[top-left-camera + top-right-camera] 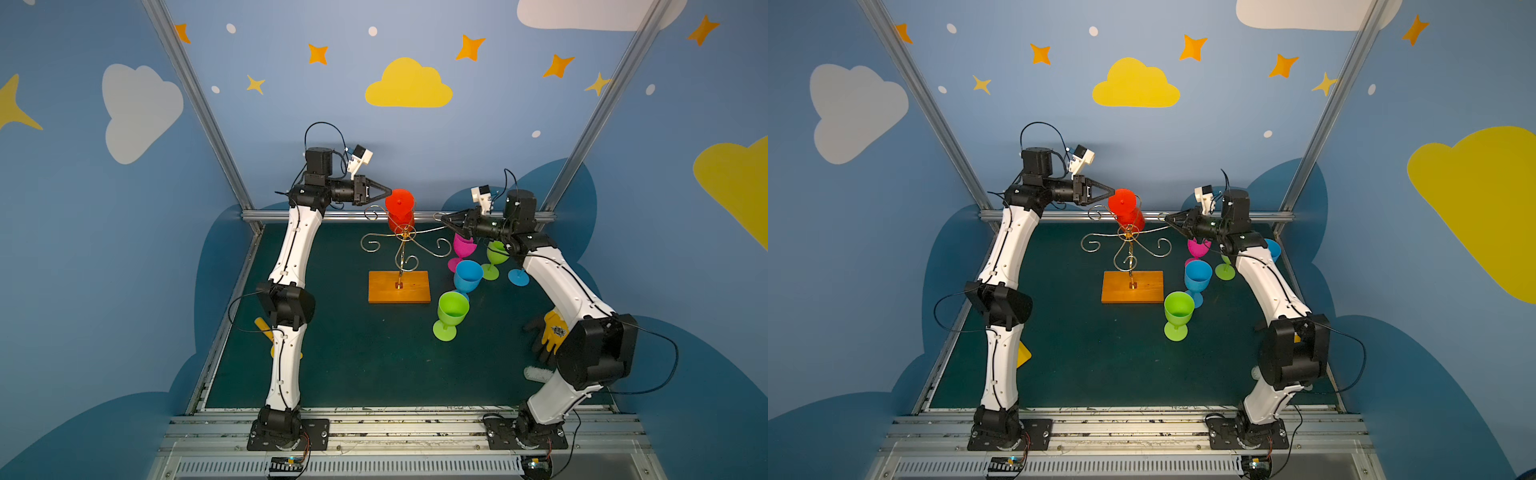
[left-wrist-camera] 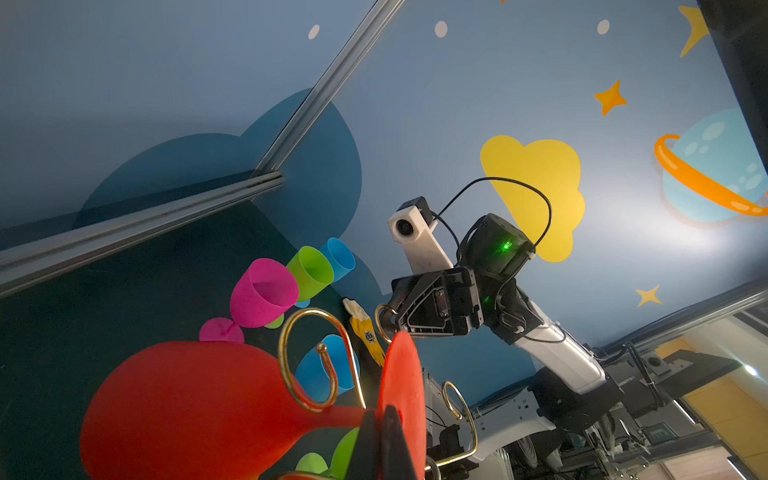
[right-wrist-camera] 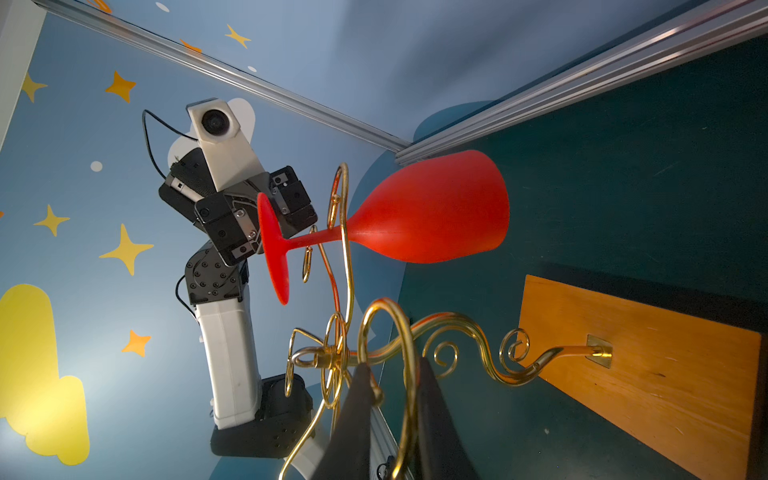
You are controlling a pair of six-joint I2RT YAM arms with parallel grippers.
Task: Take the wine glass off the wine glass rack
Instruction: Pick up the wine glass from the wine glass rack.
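Closest to you, a yellow glove and a white brush lay on the dark mat by your right arm's elbow. A yellow piece sat half hidden behind the left arm.

Farther in, a green glass and a blue glass stood upright just right of the rack's wooden base. Beyond them a pink glass, a second green glass and a second blue glass crowded under your right wrist. The pink one was directly below the right gripper. That gripper's fingers were set narrow, clamped on the tip of one scroll arm of the wine glass rack.

Farthest back, the red wine glass hung foot-up from a rear scroll arm. The gold curl wrapped round its stem stood in its way. Your left gripper was pinched tight on the rim of its foot.
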